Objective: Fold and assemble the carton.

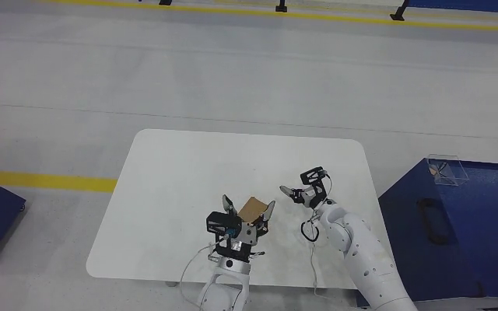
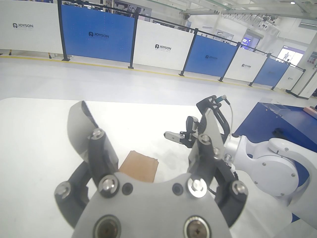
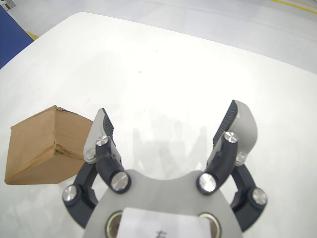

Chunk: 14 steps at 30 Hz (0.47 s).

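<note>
The brown carton sits on the white table between the spread fingers of the left gripper, with the right gripper near at its two o'clock.

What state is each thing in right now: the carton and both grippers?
Carton: folded into a box shape, visible sides closed, on the table.
Left gripper: open, a finger on either side of the carton, not shut on it.
Right gripper: open, empty, beside the carton.
</note>
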Available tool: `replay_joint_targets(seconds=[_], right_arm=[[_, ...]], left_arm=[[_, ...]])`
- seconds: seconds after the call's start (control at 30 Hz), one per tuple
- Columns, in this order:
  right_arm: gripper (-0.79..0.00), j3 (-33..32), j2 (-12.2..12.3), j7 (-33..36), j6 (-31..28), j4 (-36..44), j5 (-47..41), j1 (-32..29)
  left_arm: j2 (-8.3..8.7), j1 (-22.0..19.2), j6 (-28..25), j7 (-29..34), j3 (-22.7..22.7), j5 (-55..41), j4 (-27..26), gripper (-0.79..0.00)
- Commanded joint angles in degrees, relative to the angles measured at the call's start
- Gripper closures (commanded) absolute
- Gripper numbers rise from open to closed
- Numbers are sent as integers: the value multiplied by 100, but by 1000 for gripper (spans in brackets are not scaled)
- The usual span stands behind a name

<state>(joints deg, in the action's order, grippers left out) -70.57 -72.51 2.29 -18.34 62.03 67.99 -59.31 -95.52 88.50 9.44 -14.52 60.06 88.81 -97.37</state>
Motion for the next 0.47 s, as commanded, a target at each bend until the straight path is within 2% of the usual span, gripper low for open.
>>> replay_joint_targets(seconds=[0.0, 0.1, 0.43], right_arm=[[-784, 0, 0, 0, 0, 0, 0, 0], [-784, 0, 0, 0, 0, 0, 0, 0], [-784, 0, 0, 0, 0, 0, 0, 0]], left_arm=[[0, 0, 0, 0, 0, 0, 0, -747], [0, 0, 0, 0, 0, 0, 0, -782], [0, 0, 0, 0, 0, 0, 0, -784]])
